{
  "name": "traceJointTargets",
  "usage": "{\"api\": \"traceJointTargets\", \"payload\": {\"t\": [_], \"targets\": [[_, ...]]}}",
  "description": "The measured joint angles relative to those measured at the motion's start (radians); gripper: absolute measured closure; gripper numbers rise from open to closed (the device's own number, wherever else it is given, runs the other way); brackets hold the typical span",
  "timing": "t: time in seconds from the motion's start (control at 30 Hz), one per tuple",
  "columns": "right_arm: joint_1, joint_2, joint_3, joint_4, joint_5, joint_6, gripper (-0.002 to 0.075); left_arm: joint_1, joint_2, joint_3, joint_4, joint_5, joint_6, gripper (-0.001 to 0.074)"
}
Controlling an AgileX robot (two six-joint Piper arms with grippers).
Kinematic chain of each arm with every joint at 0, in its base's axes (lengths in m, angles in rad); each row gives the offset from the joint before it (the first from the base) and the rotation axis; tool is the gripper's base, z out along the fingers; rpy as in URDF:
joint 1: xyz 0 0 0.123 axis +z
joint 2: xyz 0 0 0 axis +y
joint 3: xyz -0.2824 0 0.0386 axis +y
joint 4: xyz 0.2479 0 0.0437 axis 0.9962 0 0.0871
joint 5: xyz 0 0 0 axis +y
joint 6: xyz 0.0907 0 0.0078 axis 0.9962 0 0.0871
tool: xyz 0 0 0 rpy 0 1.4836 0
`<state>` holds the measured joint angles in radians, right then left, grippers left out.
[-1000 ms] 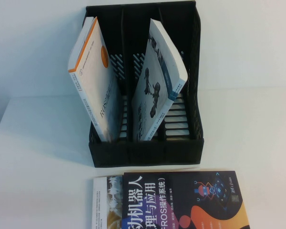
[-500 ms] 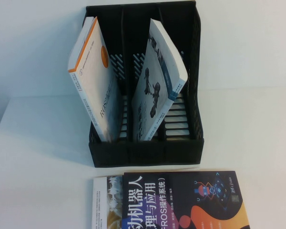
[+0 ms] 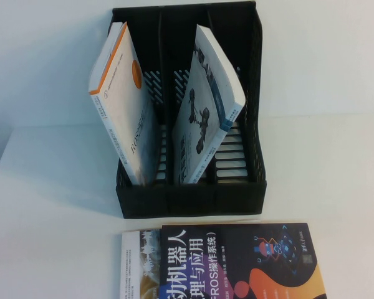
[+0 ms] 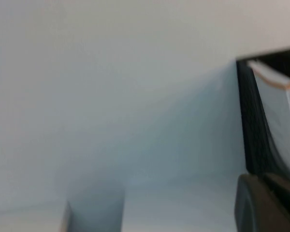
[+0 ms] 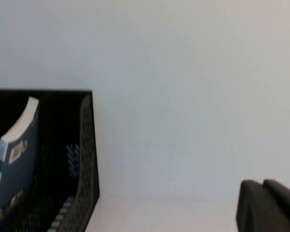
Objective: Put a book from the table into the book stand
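Note:
The book (image 3: pixel 237 261), dark-covered with a big white Chinese title and orange swirls, lies flat on the white table (image 3: pixel 56 187) just in front of the black book stand (image 3: pixel 193 200). Neither arm shows in the high view. My left gripper (image 4: pixel 261 181) appears at the edge of the left wrist view, fingertips together, holding nothing, off to the left of the stand (image 4: pixel 251 121). In the right wrist view my right gripper (image 5: pixel 262 183) is shut and holds nothing. It sits to the right of the stand (image 5: pixel 84 145).
A white book with an orange spine edge (image 3: pixel 121 106) leans in the stand's left compartment. A white book with a grey photo (image 3: pixel 206 118) leans in the middle one. A pale wall rises behind the table.

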<state>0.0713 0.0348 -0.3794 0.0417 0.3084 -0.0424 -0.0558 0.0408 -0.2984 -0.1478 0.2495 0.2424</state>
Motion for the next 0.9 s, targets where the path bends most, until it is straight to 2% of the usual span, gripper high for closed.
{"api": "traceJointTargets", "payload": {"t": [0.1,0.27,0.43,0.77,0.9], "targets": [[0.000,0.079,-0.089,0.000,0.164,0.042,0.0728,0.000,0.083,-0.052,-0.029,0.189,0.000,0.0738],[0.000,0.208,-0.152,0.042,0.329,0.057,0.0728,0.000,0.280,-0.142,-0.158,0.465,0.000,0.0738],[0.000,0.313,-0.154,0.122,0.423,0.057,0.0728,0.000,0.511,-0.197,-0.306,0.622,0.064,0.0738],[0.000,0.358,-0.154,0.176,0.424,0.015,0.0728,0.000,1.018,-0.248,-0.756,0.634,0.437,0.0738],[0.000,0.358,-0.152,0.192,0.444,0.015,0.0728,-0.043,1.172,-0.297,-0.822,0.570,0.492,0.0738]]}}
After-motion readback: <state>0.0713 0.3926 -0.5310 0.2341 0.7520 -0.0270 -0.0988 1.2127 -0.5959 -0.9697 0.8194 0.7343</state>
